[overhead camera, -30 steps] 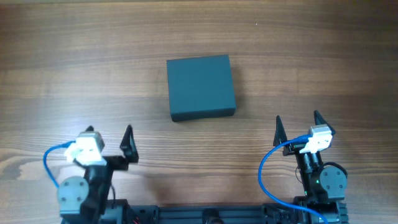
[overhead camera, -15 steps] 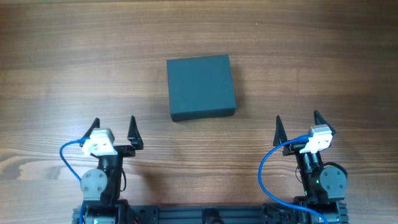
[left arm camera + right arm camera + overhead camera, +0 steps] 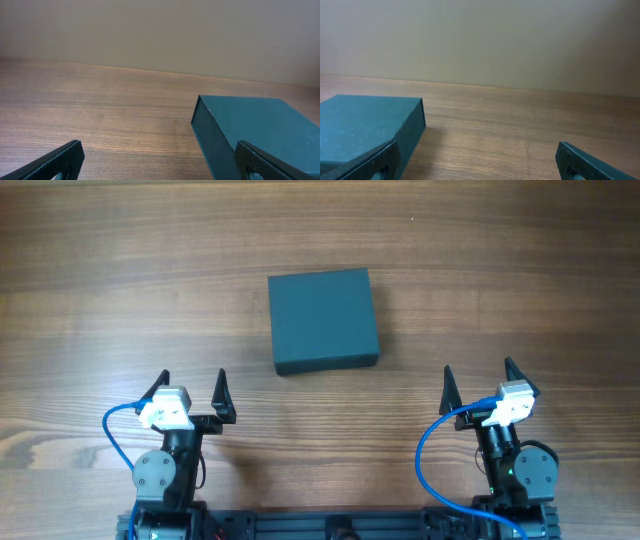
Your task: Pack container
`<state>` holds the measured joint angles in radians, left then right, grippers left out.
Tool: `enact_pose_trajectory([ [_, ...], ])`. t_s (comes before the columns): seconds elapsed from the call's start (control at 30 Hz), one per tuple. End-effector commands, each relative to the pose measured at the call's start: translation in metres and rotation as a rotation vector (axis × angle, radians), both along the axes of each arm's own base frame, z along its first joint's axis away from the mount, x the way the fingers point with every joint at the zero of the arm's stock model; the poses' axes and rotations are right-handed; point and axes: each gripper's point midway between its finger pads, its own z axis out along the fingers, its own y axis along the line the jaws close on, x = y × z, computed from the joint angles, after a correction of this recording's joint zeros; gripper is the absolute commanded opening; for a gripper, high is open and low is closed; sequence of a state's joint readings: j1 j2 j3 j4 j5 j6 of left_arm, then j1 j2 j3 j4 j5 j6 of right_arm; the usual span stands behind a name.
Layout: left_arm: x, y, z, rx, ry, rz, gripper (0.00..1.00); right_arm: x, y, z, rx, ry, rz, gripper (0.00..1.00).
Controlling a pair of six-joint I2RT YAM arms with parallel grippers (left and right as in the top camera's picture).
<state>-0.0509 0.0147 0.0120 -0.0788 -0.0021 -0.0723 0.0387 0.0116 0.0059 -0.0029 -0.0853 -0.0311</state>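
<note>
The container is a dark teal-grey box with its flat lid closed, lying on the wooden table a little above the middle. It also shows at the right of the left wrist view and at the left of the right wrist view. My left gripper is open and empty near the front edge, left of and below the container. My right gripper is open and empty near the front edge, right of and below it. Both are apart from the container.
The wooden table bears nothing else in view. A plain beige wall stands behind the far edge. Blue cables loop beside both arm bases.
My left arm has swung right and straightened, so its gripper now points up the table. The right arm and the container have not moved.
</note>
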Motion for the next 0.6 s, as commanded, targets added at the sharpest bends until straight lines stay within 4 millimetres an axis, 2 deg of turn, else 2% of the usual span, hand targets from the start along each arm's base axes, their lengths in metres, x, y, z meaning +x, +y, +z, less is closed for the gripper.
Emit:
enact_pose_trajectory([
  [0.0,-0.0005,-0.0040,-0.0007,0.003,-0.005,-0.022,1.00,-0.0003,-0.0015,0.0029,0.012,-0.012,-0.011,1.00],
  [0.27,-0.0012,-0.0118,-0.0002,0.105,-0.015,-0.075,1.00,-0.0003,-0.0015,0.0029,0.012,-0.012,-0.011,1.00],
  [0.57,-0.0012,-0.0117,-0.0002,0.116,-0.016,-0.075,1.00,-0.0003,-0.0015,0.0029,0.011,-0.012,-0.011,1.00],
])
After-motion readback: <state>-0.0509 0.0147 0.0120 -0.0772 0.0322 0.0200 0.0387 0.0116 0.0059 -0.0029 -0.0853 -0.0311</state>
